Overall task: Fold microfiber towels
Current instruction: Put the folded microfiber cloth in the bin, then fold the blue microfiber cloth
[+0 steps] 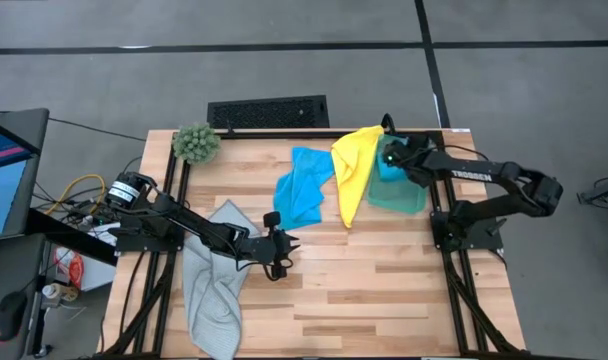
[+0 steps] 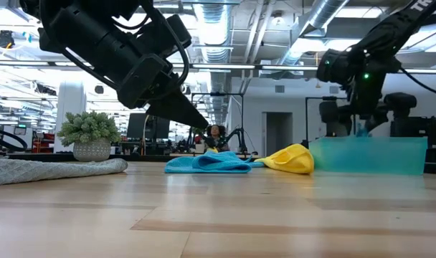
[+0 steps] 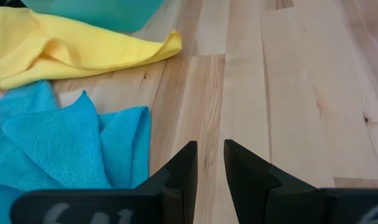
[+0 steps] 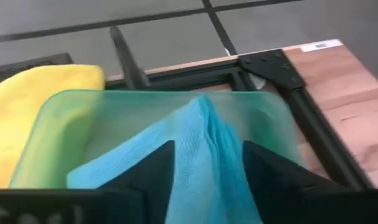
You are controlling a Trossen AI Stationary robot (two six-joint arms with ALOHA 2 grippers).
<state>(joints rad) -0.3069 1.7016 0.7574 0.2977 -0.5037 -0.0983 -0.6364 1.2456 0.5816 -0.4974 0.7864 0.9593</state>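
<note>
A crumpled bright blue towel (image 1: 302,188) and a yellow towel (image 1: 352,170) lie at the table's far middle. The yellow one lies partly against a translucent green bin (image 1: 399,190). A pale grey towel (image 1: 214,290) hangs over the near left edge. My right gripper (image 4: 207,155) is open over the bin, and a second blue towel (image 4: 201,168) rises in a peak between its fingers. My left gripper (image 3: 207,152) hovers over bare wood near the first blue towel (image 3: 58,143), with only a narrow gap between its fingers and nothing in it. My right gripper's fingers (image 4: 155,171) stand on either side of the blue towel's raised fold (image 4: 204,134), slanting down from above. Whether they touch the cloth, I cannot tell. The towel's lower part lies inside the bin (image 4: 145,96).
A fuzzy green plant (image 1: 196,142) stands at the far left corner. A black grille (image 1: 267,110) lies just past the far edge. Bare wood stretches across the near middle and near right of the table (image 1: 384,300).
</note>
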